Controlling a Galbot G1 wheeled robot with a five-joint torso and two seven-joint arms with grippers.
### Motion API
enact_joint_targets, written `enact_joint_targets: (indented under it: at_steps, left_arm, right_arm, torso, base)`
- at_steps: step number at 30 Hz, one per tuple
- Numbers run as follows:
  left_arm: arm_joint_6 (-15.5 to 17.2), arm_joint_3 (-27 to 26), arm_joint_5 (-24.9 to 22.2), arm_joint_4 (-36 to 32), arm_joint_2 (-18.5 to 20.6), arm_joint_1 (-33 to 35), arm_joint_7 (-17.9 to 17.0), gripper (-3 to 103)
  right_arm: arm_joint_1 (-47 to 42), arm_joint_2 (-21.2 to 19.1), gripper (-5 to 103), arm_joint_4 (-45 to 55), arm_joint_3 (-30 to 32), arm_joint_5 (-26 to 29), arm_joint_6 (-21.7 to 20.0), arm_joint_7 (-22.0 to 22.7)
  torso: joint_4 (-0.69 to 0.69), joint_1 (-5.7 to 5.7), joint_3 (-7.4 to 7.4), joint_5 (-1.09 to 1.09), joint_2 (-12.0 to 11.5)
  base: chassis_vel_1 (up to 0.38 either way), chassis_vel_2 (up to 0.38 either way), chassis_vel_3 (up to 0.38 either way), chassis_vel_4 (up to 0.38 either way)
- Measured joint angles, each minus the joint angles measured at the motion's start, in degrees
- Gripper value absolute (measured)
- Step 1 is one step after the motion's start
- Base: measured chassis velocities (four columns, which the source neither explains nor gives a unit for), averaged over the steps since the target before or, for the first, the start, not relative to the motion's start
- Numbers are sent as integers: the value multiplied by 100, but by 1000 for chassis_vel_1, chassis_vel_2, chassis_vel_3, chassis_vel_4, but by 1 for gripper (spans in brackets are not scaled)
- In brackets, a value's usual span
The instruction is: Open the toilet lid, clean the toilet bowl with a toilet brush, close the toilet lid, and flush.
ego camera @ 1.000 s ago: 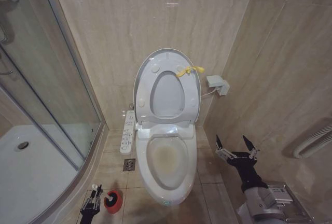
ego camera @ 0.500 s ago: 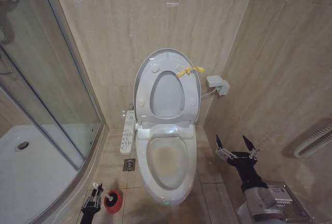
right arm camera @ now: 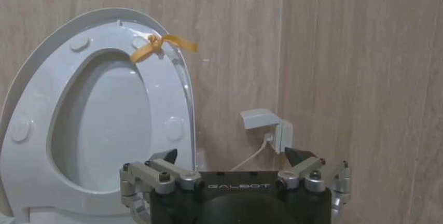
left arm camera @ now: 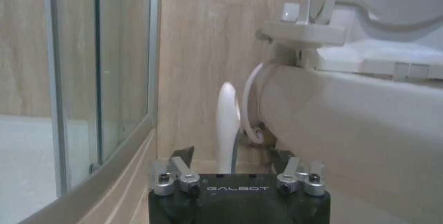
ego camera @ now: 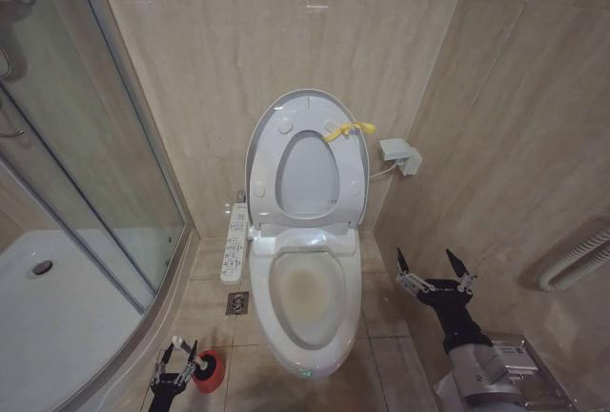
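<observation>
Two grippers are open or opening: the left gripper (ego camera: 177,366) is straddling the brush (left arm camera: 227,126) handle beside the bowl (ego camera: 307,290), the right gripper (ego camera: 435,274) idling. Closing off-centre could tip the red holder (ego camera: 207,370).

Toilet lid (ego camera: 307,121): glossy white, with a yellow strap (ego camera: 347,131) at its rim. Toilet bowl (ego camera: 307,290): white, yellowish stain inside. Toilet brush (left arm camera: 226,125): white handle; holder (ego camera: 209,371) red. Wall tiles (ego camera: 286,30): beige, faintly veined. Left gripper (ego camera: 175,364) and right gripper (ego camera: 435,269): black with silver fittings.
</observation>
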Motion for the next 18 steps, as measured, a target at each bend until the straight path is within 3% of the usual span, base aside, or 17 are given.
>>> enact_joint_targets:
  at_steps: [4, 5, 10, 12, 13, 18]
  left_arm:
    - [3, -1, -10, -630, -15, 282, -30, 68]
    - [5, -2, 43, -886, -25, 376, -30, 94]
    - [20, -12, 219, -1558, -71, 640, -73, 94]
    - [59, -7, 282, -2003, -103, 828, -218, 94]
    - [113, 0, 326, -2298, -123, 961, -335, 100]
    - [388, 30, 419, -3259, -157, 1416, -737, 100]
  right_arm:
    - [0, 0, 100, 0, 0, 0, 0, 0]
    - [0, 0, 100, 0, 0, 0, 0, 0]
    - [0, 0, 100, 0, 0, 0, 0, 0]
    - [0, 0, 100, 0, 0, 0, 0, 0]
    - [0, 0, 100, 0, 0, 0, 0, 0]
    - [0, 0, 100, 0, 0, 0, 0, 0]
  torso:
    - [0, 0, 0, 0, 0]
    - [-1, 0, 0, 1, 0]
    - [0, 0, 0, 0, 0]
    - [-1, 0, 0, 1, 0]
    - [-1, 0, 0, 0, 0]
    - [0, 0, 0, 1, 0]
  base:
    - [0, 0, 0, 0]
    - [0, 0, 0, 0]
    - [0, 0, 0, 0]
    - [0, 0, 0, 0]
    - [0, 0, 0, 0]
    - [0, 0, 0, 0]
